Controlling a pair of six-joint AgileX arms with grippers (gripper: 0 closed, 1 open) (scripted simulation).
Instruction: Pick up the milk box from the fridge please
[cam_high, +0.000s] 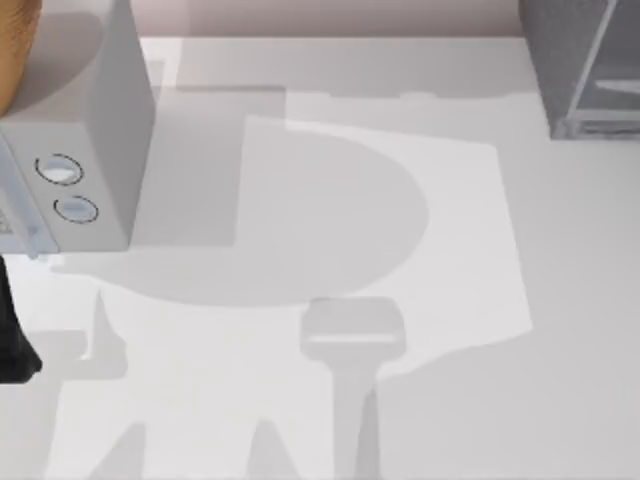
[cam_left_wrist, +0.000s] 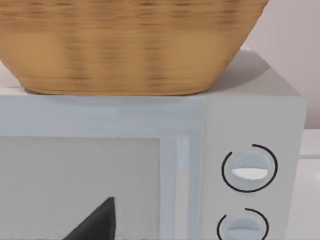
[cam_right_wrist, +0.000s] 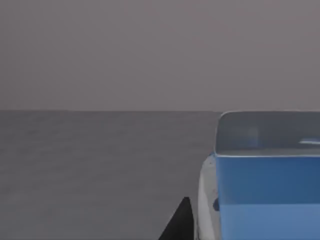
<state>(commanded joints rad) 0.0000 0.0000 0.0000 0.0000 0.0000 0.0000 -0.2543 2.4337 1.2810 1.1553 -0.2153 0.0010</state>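
Milk box first, since everything hinges on it, though I take the scene from the fridge's far left and work toward it. Well to the left of the fridge stands a light-grey box with two round dials (cam_high: 75, 150), a woven basket (cam_left_wrist: 130, 45) sitting on its top. My left arm (cam_high: 12, 335) is parked close in front of that box, and a dark tip of my left gripper (cam_left_wrist: 97, 222) pokes into the left wrist view before its door; whether that gripper is wide or narrow I cannot tell. The white table (cam_high: 330, 250) lies between that box and the fridge. The fridge (cam_high: 585, 65) sits at the table's back right corner, dark grey with a pale glassy panel. Inside the fridge, on its dark floor, is the milk box (cam_right_wrist: 267, 175), very near my right gripper (cam_right_wrist: 181, 220), of which one dark finger shows just beside the carton; its spread I cannot tell either. My worry: a finger this close could nudge or tip the carton, and a careless pull-out could clip the fridge frame.
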